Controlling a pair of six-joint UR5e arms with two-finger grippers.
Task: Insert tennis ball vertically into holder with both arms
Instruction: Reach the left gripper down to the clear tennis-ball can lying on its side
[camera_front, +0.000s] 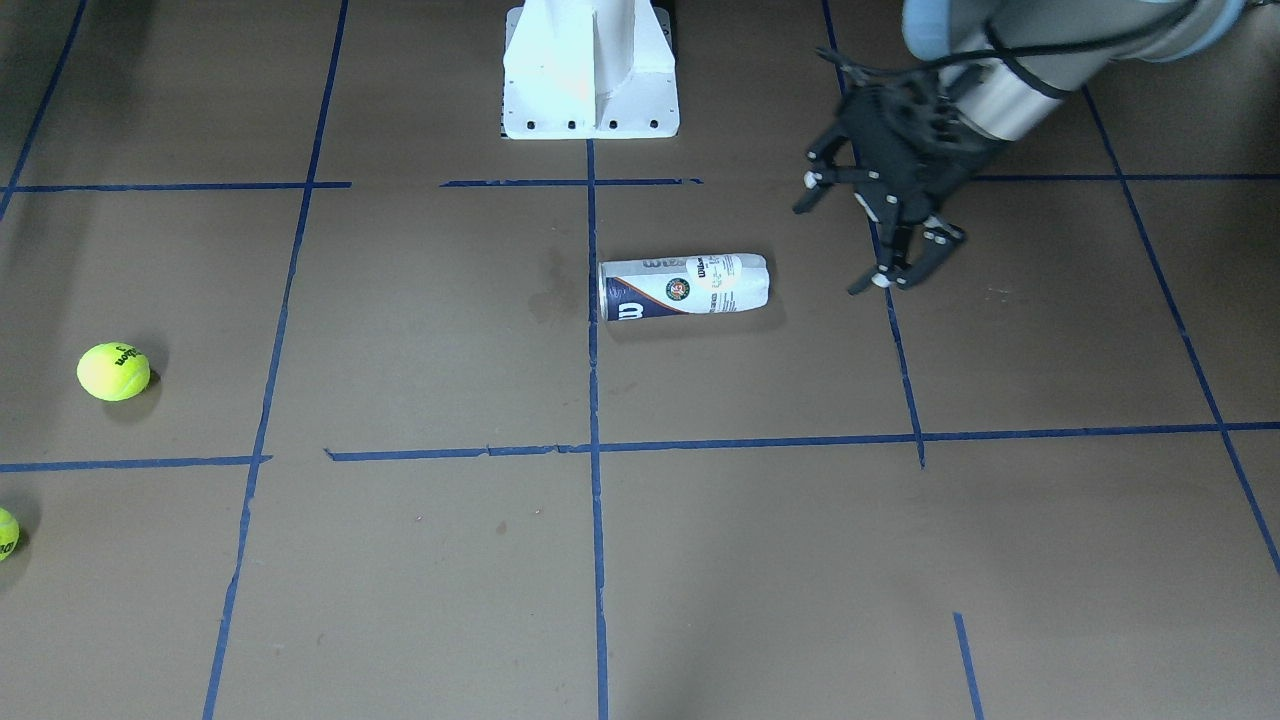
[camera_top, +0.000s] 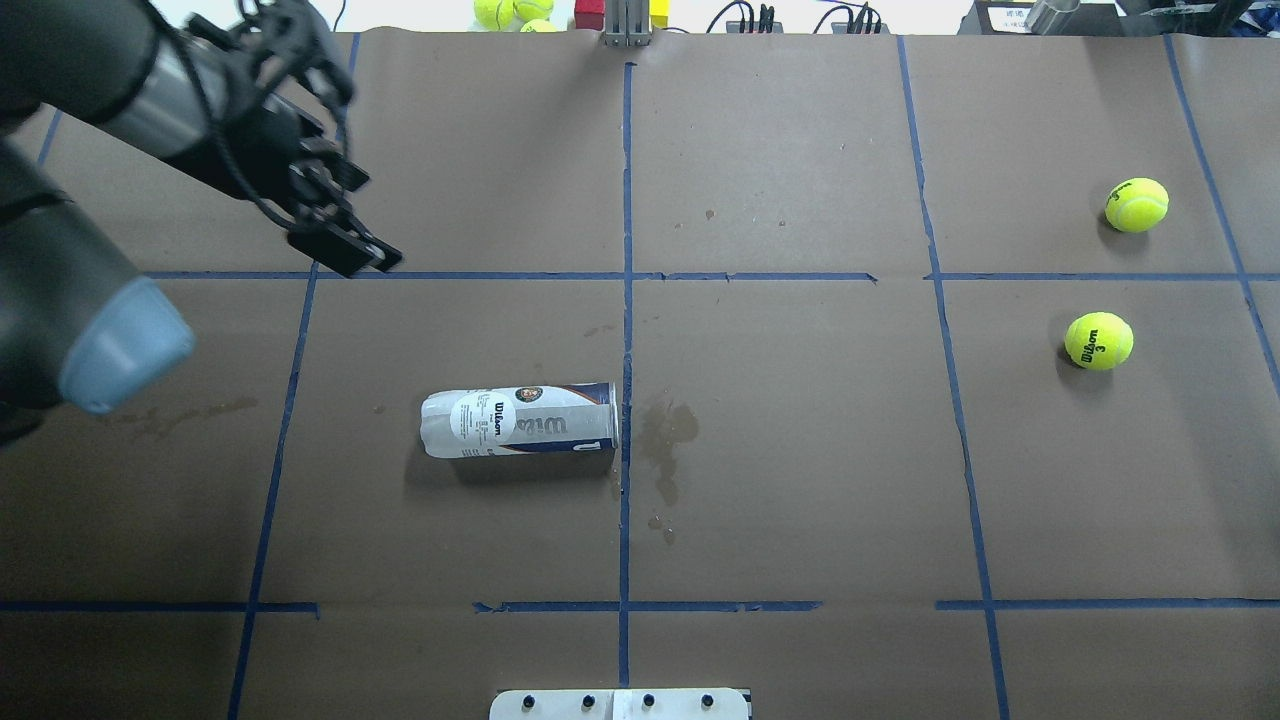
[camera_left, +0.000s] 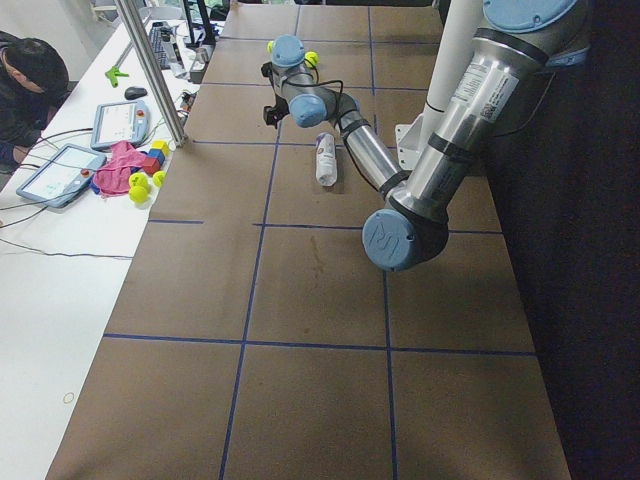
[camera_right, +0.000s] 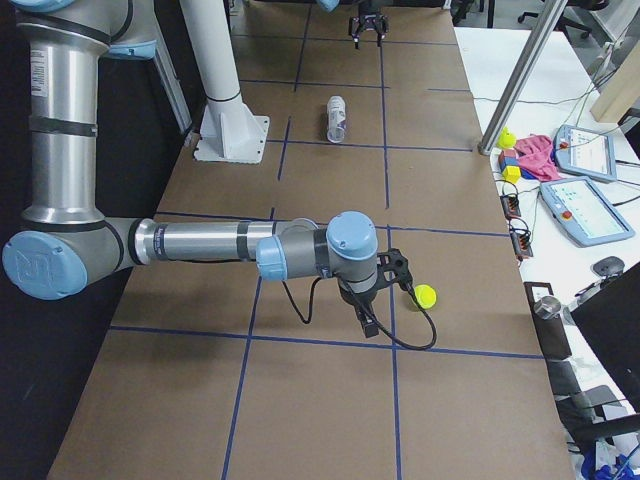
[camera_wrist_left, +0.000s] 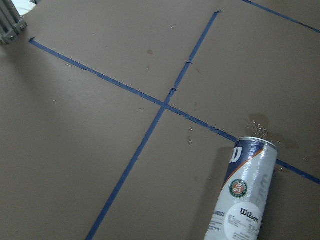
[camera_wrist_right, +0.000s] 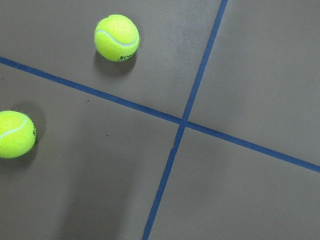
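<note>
The worktop (camera_top: 800, 480) is covered with brown paper and is divided into squares by blue tape lines. The left arm (camera_front: 1010, 80) reaches over it on the robot's left of the holder (camera_front: 685, 285). The left jaws are spread wide and hold nothing. They hang near the rounded end of the holder and are clearly apart from it. The right arm (camera_right: 200, 242) stretches low over the worktop, far from the holder on the robot's right. The right jaws show only in the side view, and they are spread wide. The white pedestal base (camera_front: 590, 90) stands at the robot's edge of the worktop, behind the holder.

The holder lies on its side near the middle of the worktop, not upright. It is a clear cylinder with a white-and-navy Wilson label, a white "W" and a small round emblem. Its navy end lies at the central tape line and its rounded end points to the robot's left. A dark stain (camera_top: 665, 440) is just beside the navy end, on the other side of that line.

Two yellow-green tennis balls (camera_top: 1137, 204) (camera_top: 1099, 340) rest on the worktop, well apart from the holder on the robot's right. The right wrist view looks down on both of them.
</note>
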